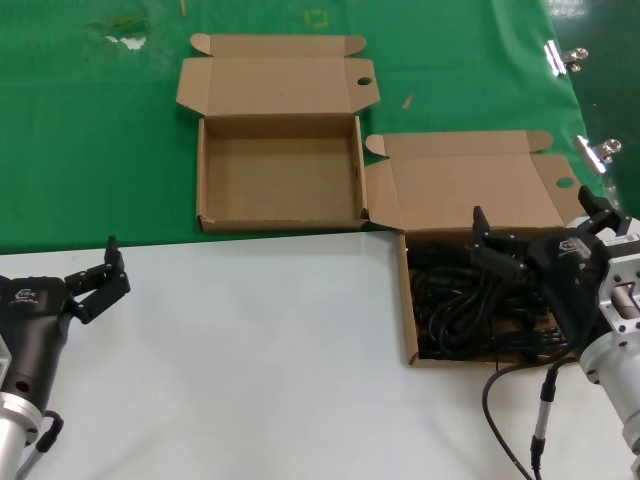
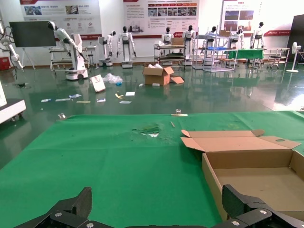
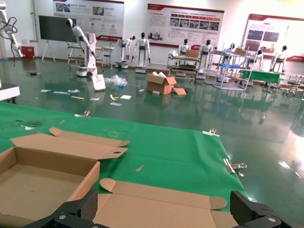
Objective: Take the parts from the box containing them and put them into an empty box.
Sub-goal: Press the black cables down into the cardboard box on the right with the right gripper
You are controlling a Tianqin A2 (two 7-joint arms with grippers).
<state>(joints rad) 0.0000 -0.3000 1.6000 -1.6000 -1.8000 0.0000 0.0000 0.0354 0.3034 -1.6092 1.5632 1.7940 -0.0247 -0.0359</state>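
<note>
The green cloth [image 1: 100,120] covers the far half of the table, and the white tabletop [image 1: 250,360] fills the near half; on the cloth, at about twelve o'clock from the robot, sits the empty box [image 1: 280,170], lid flap laid back and its brown floor bare; just beside it, toward two o'clock, sits the box containing the parts [image 1: 470,300], its near half reaching onto the white surface and its own lid flap folded back; the black power cords [image 1: 470,310] lie tangled inside it; the right gripper [image 1: 545,235] hangs over that box at three o'clock, fingers spread wide and gripping nothing; the left gripper [image 1: 95,280] hovers high over the white surface at nine o'clock, well apart from both boxes, fingers likewise spread and bare.
</note>
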